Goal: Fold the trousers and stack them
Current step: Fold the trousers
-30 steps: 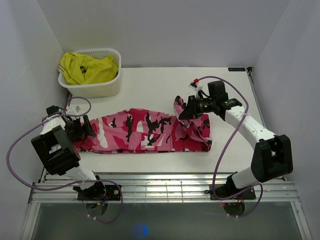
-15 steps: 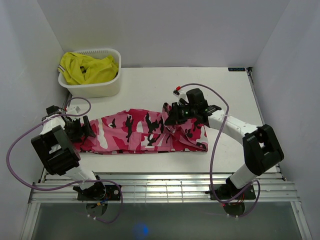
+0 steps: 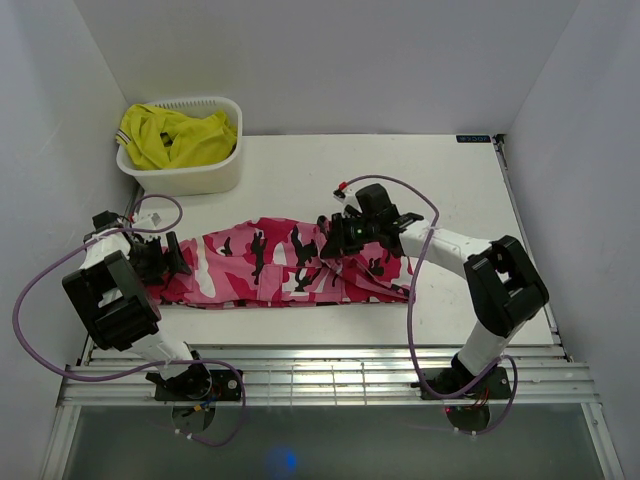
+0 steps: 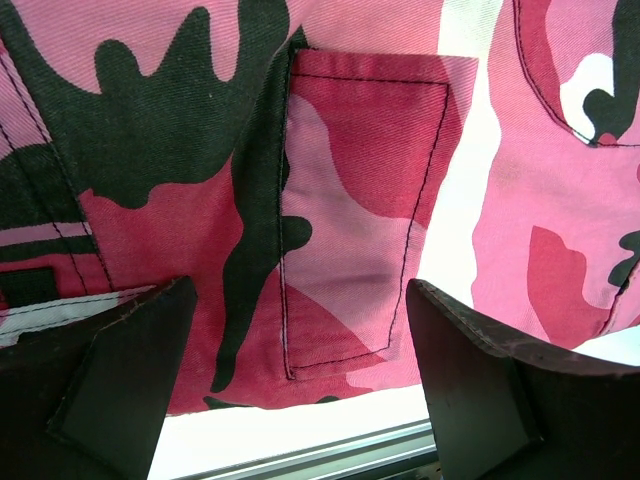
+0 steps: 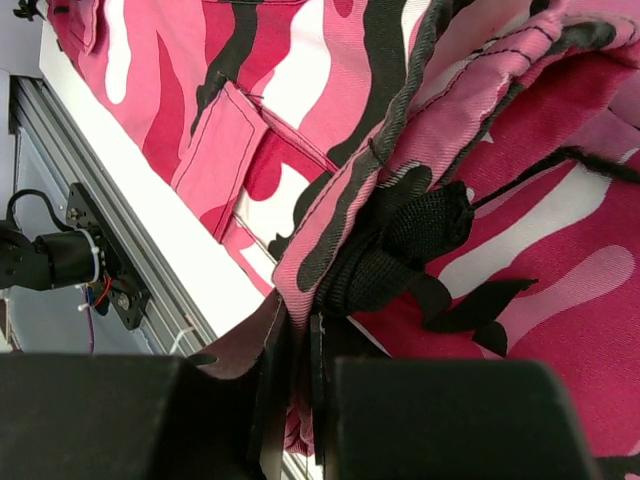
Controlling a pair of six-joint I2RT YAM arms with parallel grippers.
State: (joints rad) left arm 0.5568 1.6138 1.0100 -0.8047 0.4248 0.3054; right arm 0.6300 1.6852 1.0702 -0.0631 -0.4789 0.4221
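The pink, white, dark red and black camouflage trousers (image 3: 270,262) lie stretched across the near half of the table. My right gripper (image 3: 328,243) is shut on their right end, lifted and folded over towards the middle. In the right wrist view the fabric edge with a black mesh strap (image 5: 400,245) is pinched between the fingers (image 5: 275,370). My left gripper (image 3: 178,258) stands open over the left end of the trousers (image 4: 350,200), its fingers (image 4: 120,370) either side of a stitched pocket, nothing held.
A white basket (image 3: 195,175) with a yellow garment (image 3: 175,135) stands at the back left. The table's near edge and metal rail (image 4: 330,455) run just below the left gripper. White walls close in on both sides.
My right gripper has carried the right end of the trousers leftwards over the middle, folding the fabric. The left arm has stayed still.
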